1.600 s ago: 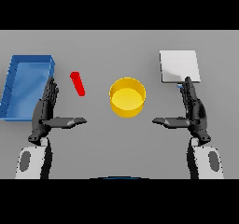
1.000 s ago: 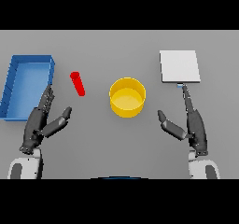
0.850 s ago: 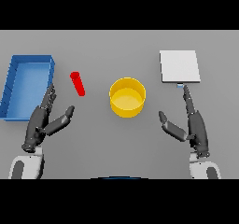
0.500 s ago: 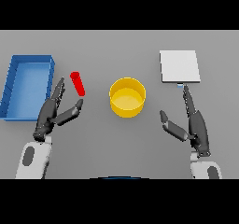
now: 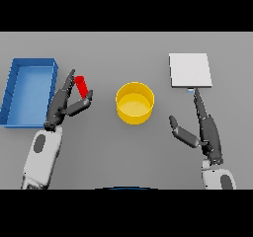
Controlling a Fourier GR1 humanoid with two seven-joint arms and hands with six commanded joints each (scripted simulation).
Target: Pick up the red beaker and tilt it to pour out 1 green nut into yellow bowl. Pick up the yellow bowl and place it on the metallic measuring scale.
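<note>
Left hand (image 5: 63, 105), fingers spread open, flanks the small tilted red beaker (image 5: 82, 85).

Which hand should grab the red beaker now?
The left hand. Its open fingers already flank the red beaker, which sits between the blue tray and the yellow bowl. The right hand is far across the table, below the metallic measuring scale.

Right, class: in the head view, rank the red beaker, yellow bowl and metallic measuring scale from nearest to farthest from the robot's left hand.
1. Red beaker, between the left hand's fingers and thumb.
2. Round yellow bowl, mid-table to the right.
3. Square metallic measuring scale, far right.
</note>
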